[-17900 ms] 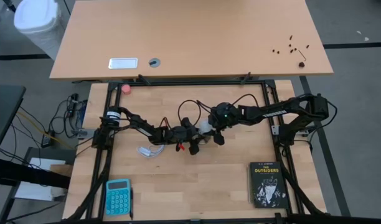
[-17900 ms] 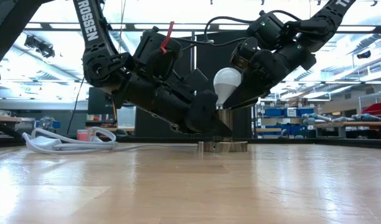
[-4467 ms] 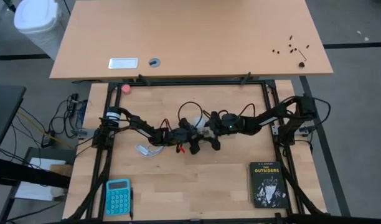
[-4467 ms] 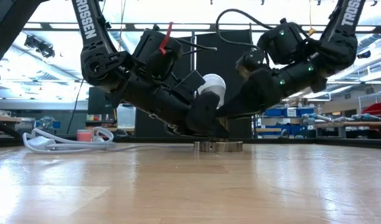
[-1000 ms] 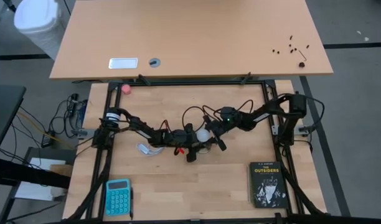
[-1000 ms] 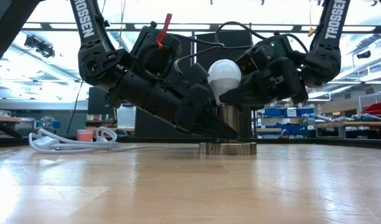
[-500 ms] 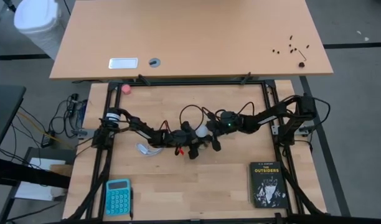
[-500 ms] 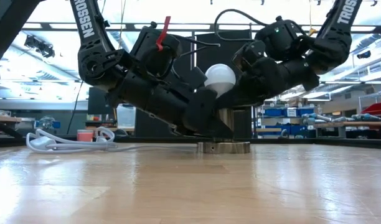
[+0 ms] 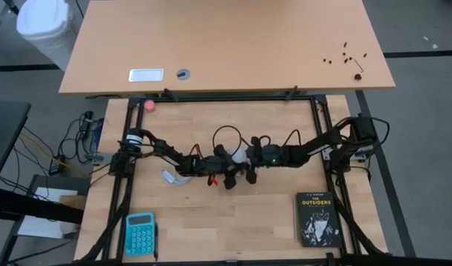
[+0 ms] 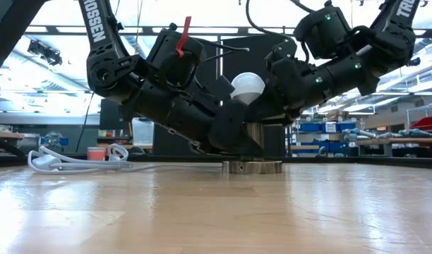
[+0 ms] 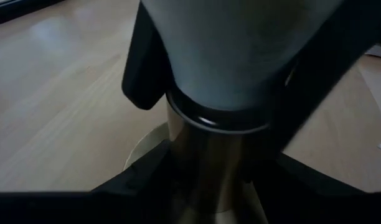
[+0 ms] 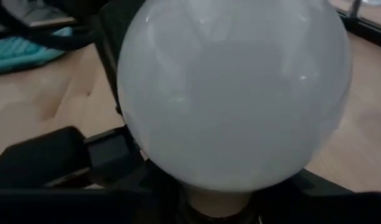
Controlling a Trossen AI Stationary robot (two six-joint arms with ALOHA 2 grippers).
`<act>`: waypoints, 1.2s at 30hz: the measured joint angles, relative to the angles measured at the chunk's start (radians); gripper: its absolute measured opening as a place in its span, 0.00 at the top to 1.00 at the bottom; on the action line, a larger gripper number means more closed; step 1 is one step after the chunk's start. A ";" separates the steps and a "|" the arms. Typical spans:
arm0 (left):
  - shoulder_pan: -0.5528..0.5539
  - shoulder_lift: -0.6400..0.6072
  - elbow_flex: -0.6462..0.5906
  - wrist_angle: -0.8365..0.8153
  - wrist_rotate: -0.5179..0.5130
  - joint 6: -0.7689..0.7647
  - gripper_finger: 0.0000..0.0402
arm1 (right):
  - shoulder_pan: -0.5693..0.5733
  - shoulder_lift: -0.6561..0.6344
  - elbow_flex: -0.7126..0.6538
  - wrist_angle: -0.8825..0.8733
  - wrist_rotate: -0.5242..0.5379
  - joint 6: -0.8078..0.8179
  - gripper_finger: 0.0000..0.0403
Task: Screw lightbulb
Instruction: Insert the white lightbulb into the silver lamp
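Since 1 second ago the right pincer (image 9: 247, 164) has swung sideways, clamped on the lightbulb (image 10: 247, 87) at table centre—to twist it. At its 9 o'clock, the left pincer (image 9: 226, 176) grips the socket (image 10: 252, 151), steadying it.

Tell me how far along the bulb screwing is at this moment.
Done: the lightbulb stands base-down in the metal socket on the table. In hand: the left pincer grips the socket's barrel, while the right pincer is closed on the bulb's globe, apparently turning it. Left: whether the threads are fully seated cannot be seen, and both pincers have yet to release.
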 joint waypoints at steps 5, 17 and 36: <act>0.000 0.000 0.000 0.000 0.010 -0.001 0.49 | -0.013 -0.001 0.000 -0.003 -0.063 -0.035 0.44; -0.003 0.000 0.001 0.002 0.009 0.006 0.49 | -0.060 -0.191 -0.005 -0.268 -0.192 -0.091 0.12; -0.004 0.000 0.001 0.003 0.023 0.006 0.48 | -0.089 -0.208 0.162 -0.538 -0.193 -0.248 0.24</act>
